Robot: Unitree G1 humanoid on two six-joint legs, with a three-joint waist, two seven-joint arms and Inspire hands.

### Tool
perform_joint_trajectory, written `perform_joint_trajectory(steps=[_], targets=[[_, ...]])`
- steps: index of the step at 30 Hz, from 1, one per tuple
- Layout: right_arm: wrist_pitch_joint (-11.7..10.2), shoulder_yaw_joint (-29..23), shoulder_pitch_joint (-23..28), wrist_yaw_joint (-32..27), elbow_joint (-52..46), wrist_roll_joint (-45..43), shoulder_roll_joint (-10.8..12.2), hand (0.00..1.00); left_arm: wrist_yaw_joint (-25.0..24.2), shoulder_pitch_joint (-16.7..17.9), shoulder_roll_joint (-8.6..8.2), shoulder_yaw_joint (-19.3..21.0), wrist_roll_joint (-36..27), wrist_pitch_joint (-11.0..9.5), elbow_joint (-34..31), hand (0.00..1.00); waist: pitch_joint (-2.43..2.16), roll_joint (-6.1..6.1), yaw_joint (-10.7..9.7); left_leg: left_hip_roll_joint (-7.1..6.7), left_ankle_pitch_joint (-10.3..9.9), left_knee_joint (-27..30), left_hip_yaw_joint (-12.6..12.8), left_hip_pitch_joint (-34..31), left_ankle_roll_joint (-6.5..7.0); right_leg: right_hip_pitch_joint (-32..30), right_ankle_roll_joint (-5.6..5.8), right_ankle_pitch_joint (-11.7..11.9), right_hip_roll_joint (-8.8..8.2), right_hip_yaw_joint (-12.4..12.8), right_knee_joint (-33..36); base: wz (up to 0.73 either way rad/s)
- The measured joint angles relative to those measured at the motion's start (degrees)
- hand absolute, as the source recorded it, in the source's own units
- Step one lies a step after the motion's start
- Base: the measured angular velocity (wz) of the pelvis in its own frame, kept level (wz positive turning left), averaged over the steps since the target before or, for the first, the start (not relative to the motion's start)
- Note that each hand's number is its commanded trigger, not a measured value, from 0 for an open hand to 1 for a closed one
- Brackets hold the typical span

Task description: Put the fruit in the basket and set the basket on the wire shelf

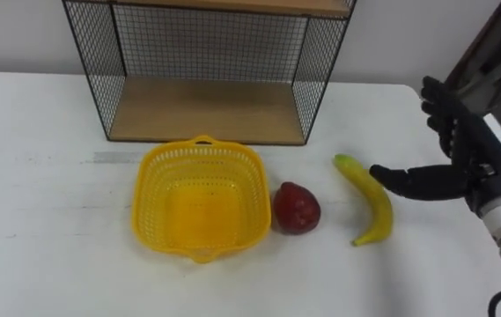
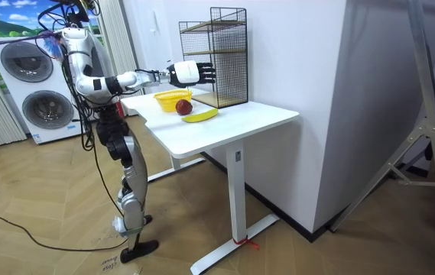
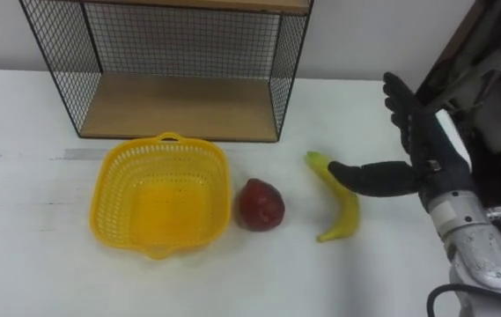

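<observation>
yellow plastic mesh basket [image 1: 200,201], black wire shelf [image 1: 206,66] with wooden boards, smooth matt white table [image 1: 47,255].

Home-style laundry room: front-load washing machines [image 2: 27,63], wood floor [image 2: 49,221], white desk [image 2: 248,118].

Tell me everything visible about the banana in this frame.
The banana is yellow with a greenish stem end, curved, unpeeled, lying flat on the white table, stem toward the wire shelf. It lies apart from the red fruit to its left. The open right hand hovers above it, apparently not touching.
</observation>
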Motion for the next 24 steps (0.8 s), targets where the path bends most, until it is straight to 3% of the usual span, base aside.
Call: perform_joint_trajectory(steps=[12,16,24], targets=[[1.3,1.6,0.1,9.3,0.0,-3.3,0.0,0.0,-1.1,-1.2,0.17,-3.4,0.0,0.1,0.9,0.0,0.09,0.72,0.7,-0.02,0.0,0.1,-0.6,0.6,0.0,1.0,-0.04,0.2,0.01,-0.4,0.0,0.02],[1.3,4.3,0.1,11.2,0.0,-3.5,0.0,0.0,-1.1,-2.1,0.49,-5.0,0.0,0.1,0.9,0.0,0.15,1.4,0.9,-0.02,0.0,0.0,-0.7,0.4,0.0,1.1,-0.03,0.2,-0.02,-0.6,0.0,0.01],[1.3,9.7,0.1,13.4,1.7,-6.4,0.0,0.0,-1.1,-4.4,1.06,-7.2,0.0,0.0,0.9,0.0,0.37,1.07,2.2,0.03,0.0,1.5,-1.4,-0.3,-0.01,0.9,-0.09,0.3,0.04,-1.2,-0.1,0.05]])
